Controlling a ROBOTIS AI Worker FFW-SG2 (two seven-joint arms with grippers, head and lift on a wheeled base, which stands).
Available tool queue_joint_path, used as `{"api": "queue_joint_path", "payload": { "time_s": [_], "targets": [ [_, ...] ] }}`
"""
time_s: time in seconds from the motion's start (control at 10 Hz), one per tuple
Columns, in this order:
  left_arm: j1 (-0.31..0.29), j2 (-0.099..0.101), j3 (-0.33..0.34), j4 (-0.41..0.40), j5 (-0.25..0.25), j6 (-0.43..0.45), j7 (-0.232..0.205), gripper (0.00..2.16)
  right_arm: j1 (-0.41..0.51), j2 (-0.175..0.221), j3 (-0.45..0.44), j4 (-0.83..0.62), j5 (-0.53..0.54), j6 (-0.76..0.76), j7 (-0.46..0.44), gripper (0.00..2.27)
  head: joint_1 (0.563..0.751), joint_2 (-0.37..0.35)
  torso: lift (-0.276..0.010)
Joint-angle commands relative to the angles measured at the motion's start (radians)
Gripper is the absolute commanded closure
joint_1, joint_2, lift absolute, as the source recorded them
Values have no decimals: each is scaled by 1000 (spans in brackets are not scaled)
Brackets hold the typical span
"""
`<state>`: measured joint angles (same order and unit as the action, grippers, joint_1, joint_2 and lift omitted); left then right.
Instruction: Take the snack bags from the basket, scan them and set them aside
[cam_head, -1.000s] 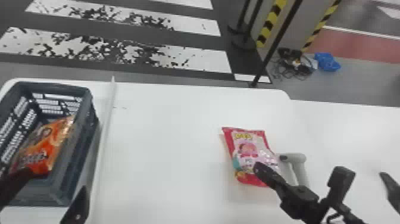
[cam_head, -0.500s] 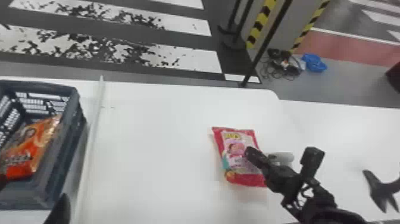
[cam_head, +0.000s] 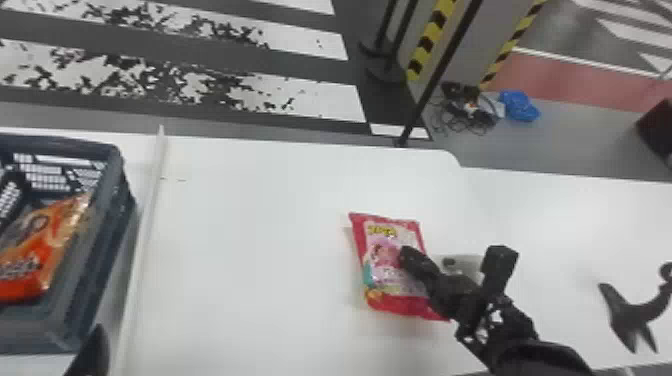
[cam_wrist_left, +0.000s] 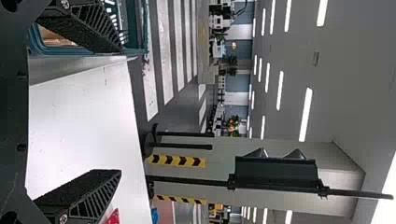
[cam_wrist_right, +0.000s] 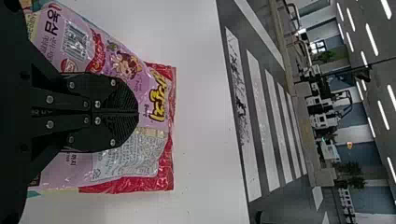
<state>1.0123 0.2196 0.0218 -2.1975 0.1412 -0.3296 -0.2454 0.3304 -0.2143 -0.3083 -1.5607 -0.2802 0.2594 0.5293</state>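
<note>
I am counting two snack bags, one orange (cam_head: 37, 250) and one pink-and-red (cam_head: 385, 285). One basket (cam_head: 75, 320) is standing here. Two grippers are showing, the left gripper (cam_head: 95, 347) and the right gripper (cam_head: 411, 255). One white divider (cam_head: 145, 250) is lying on the surface. Behind, two yellow-black bands (cam_head: 432, 37) are standing, and one blue bundle (cam_head: 519, 105) is lying on the floor.
</note>
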Motion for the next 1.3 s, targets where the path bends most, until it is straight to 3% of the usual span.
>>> {"api": "queue_joint_path", "payload": {
  "time_s": [0.0,0.4,0.7,1.0,1.2],
  "targets": [
    [-23,-2,-13,13,1,1,0,70,39,3,11,1,-2,-27,-2,2246,695,-282,-75],
    [-58,4,-17,61,17,-6,-5,70,150,4,34,-47,-13,-91,3,2246,695,-290,-75],
    [-58,17,-16,59,21,-9,-5,70,217,4,101,-117,-5,-131,6,2246,695,-244,-75],
    [-49,27,-14,58,28,-30,-6,70,208,4,92,-122,16,-122,-5,2246,695,-191,-75],
    [-41,27,-14,54,29,-45,-9,70,213,1,52,-127,-1,-113,0,2246,695,-212,-75]
  ]
}}
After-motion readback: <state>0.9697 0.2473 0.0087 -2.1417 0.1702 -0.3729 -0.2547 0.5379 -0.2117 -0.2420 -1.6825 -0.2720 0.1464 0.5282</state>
